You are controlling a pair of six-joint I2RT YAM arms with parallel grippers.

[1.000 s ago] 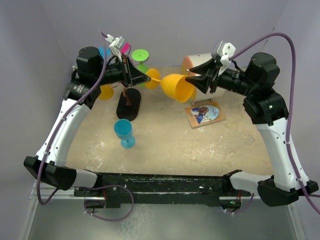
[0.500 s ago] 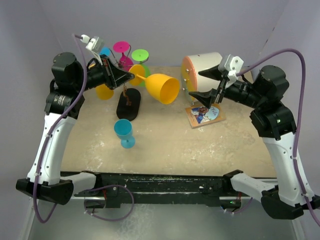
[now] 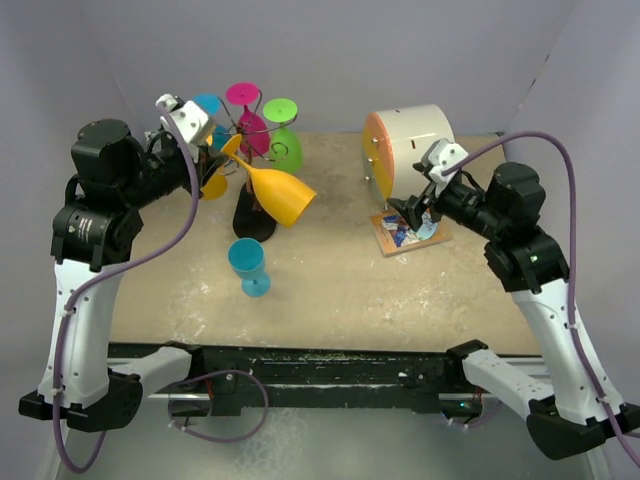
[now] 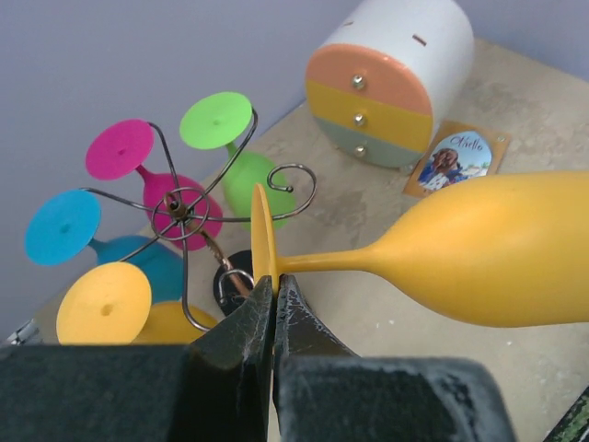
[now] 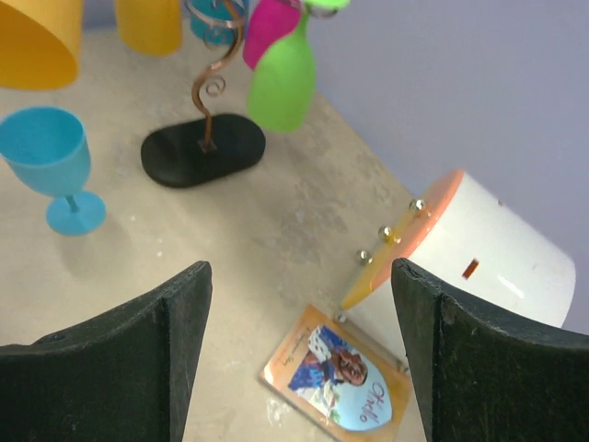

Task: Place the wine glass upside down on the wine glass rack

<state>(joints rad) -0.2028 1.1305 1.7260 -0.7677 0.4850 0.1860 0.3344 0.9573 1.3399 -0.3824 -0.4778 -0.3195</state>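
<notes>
The right gripper has released and backed away from the yellow plastic wine glass. The left gripper alone clamps the yellow plastic wine glass by its foot beside the rack, ready for hanging.

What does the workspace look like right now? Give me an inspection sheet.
Surface: beige speckled tabletop.
Job's things: yellow-orange plastic wine glass, tilted, foot pinched by left gripper beside the thin dark wire rack with black oval base; not hung.
Clutter: pink glass, green glass, blue glass, yellow glass hanging on rack; upright blue goblet; white cylinder with orange face; picture card.
Grippers: left gripper shut on the glass's foot; right gripper open, empty.
Cables: purple cables loop along both arms.
Surroundings: plain lilac walls.
</notes>
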